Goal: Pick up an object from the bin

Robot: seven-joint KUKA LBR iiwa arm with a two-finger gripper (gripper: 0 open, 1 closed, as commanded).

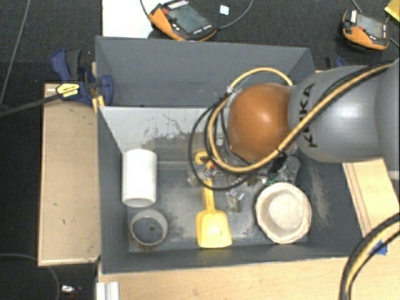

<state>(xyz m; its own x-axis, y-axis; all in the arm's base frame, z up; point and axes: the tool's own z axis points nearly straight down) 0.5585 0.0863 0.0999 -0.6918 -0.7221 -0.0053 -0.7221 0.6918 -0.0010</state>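
The tool (236, 195) hangs low in the bin (187, 67), under the arm's orange cover. Whether it is open, shut or holding anything, I cannot tell. Just beside it lies a yellow scoop (212, 225), mid-floor, blade toward the front wall. It is likely light, stiff, slick plastic, best pinched across the narrow handle, not the broad blade.

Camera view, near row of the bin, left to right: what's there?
Dark grey round cup → yellow plastic toy shovel → white round bowl. The white plastic cylinder overlaps the cup's span, so it is left out.
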